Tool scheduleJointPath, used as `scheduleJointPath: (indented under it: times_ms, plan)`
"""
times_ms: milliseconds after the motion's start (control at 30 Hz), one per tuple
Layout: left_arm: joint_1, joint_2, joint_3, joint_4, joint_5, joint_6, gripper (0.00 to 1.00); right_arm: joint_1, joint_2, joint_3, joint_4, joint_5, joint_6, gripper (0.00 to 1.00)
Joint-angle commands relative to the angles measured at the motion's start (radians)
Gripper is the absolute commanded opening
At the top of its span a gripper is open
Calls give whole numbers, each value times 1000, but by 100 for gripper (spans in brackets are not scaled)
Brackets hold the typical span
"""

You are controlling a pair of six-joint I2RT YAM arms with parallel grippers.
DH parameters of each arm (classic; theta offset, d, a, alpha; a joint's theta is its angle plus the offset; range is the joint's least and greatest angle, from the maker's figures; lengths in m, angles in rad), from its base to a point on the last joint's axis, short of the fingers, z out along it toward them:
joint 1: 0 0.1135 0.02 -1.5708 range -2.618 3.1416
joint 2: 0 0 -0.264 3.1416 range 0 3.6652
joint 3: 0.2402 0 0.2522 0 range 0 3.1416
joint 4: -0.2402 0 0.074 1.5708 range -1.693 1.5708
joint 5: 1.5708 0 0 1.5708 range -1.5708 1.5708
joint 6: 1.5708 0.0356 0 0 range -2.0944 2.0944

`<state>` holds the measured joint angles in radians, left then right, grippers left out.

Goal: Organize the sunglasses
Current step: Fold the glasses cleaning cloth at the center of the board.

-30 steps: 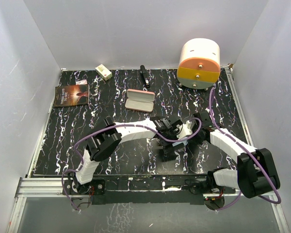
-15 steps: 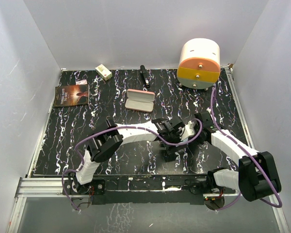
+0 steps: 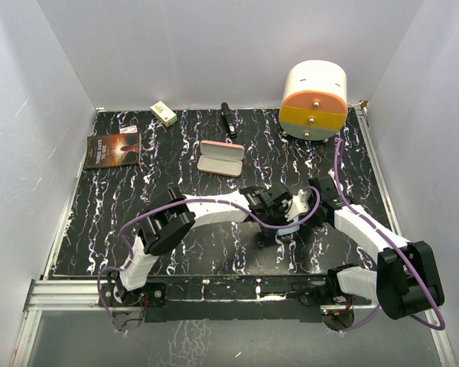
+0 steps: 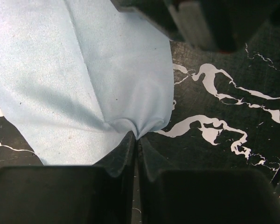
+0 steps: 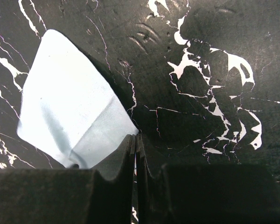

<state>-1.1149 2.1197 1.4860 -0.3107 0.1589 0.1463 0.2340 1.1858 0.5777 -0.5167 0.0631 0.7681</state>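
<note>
Your black marbled table (image 3: 138, 199) carries a round white drawer unit (image 3: 314, 99) at the far right. A book (image 3: 112, 149) lies far left, and the pink case (image 3: 220, 158) lies open between them. Nearer you, the light blue cloth (image 4: 60, 70) lies on the table. Your left gripper (image 4: 136, 140) pinches one puckered corner of it, jaws closed. Your right gripper (image 5: 135, 144) is closed likewise on another edge. You cannot pick out the sunglasses in any view.

The sunglasses (image 3: 271, 234) cannot be made out in any view, so there is no telling their place or pose.
</note>
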Motion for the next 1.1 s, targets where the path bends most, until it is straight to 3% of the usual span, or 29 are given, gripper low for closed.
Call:
scheduleJointPath:
  times_ms: [0,200,500,767,1067]
  plan:
    - [-44,221,-96,-197,62,1,0,20,-2,10,41,-22,3,8]
    - [-43,185,-15,-235,30,33,0,21,-17,43,32,-50,-5,8]
    - [-42,52,167,-365,10,74,0,20,-114,212,-109,-44,-18,8]
    - [-42,-68,301,-458,147,45,0,21,-202,310,-195,-78,-21,8]
    - [-24,-168,306,-449,324,-54,0,20,-242,470,-327,-50,-22,8]
